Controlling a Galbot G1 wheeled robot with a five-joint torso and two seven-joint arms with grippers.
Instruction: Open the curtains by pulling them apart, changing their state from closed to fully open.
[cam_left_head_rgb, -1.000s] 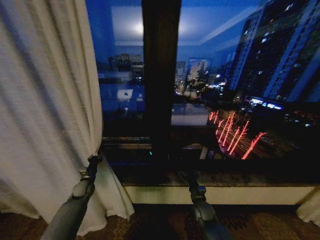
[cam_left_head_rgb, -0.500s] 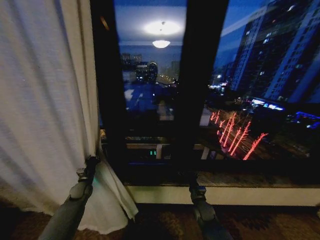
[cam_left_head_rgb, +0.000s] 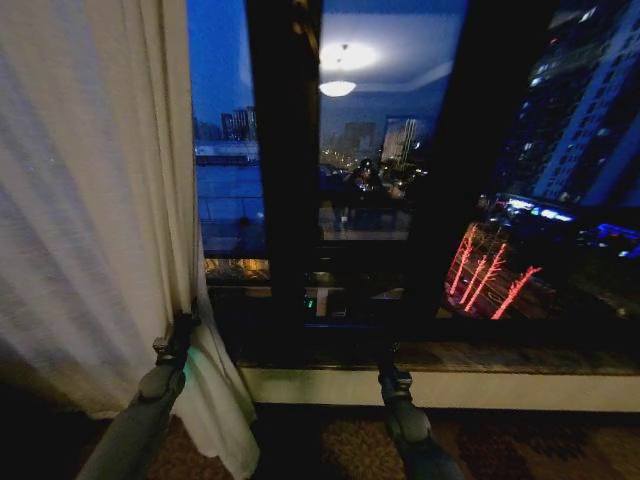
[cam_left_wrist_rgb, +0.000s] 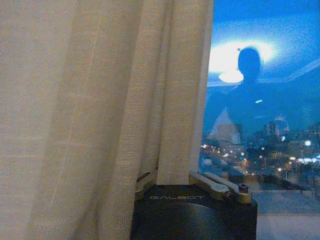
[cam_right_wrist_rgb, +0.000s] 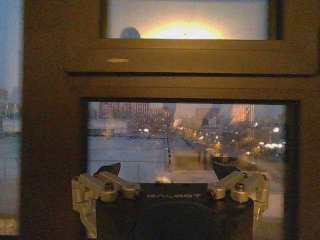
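Left pincer (cam_left_wrist_rgb: 172, 175), marked GALBOT, grips the curtain (cam_left_wrist_rgb: 100, 100).

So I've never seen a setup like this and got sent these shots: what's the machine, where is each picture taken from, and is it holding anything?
It is a wheeled robot with two arms, each ending in a two-fingered gripper. The wide picture comes from a camera on its head, looking at a night window. The other two come from cameras on its wrists.

The left gripper is shut on the edge of the sheer curtain, which hangs bunched at the robot's left; in the left wrist view the fabric runs down between the fingers.

The right gripper is open and holds nothing. It hangs in front of the window sill, and its wrist camera looks straight at the dark window frame.
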